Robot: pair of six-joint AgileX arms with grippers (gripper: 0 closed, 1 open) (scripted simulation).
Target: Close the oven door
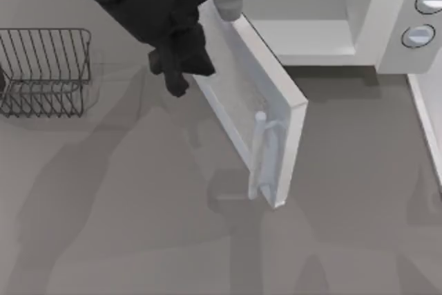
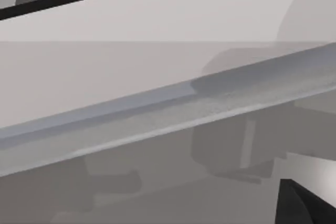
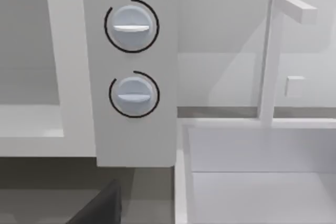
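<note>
The oven door point(image 1: 259, 101) stands well open, swung out from the oven body point(image 1: 387, 25) at a slant toward the middle of the table point(image 1: 138, 240), hinged at its far end near the left side of the oven's cavity point(image 1: 304, 12). It is a large flat white panel seen almost edge-on from above: a thick white frame, a greyish, faintly speckled translucent window point(image 1: 231, 91) set into the face that looks toward the table's left, and a pale vertical bar handle point(image 1: 259, 153) standing off that same face near the free edge, which is the edge nearest the camera's lower side. In the left wrist view the door's edge point(image 2: 173, 114) runs as a long grey band slanting across the picture, very close to the camera. The left gripper point(image 1: 181, 68), dark and bulky, sits against or just beside the window face of the door, near its far, hinged end; whether its fingers are spread or closed cannot be told from any view. The right wrist view looks at the oven's front, with its two round knobs point(image 3: 131, 24) one above the other on the white panel, and beside the oven a white sink point(image 3: 262, 182) with an angular white tap point(image 3: 273, 51). A wire basket point(image 1: 45, 70) stands at the table's left.
</note>
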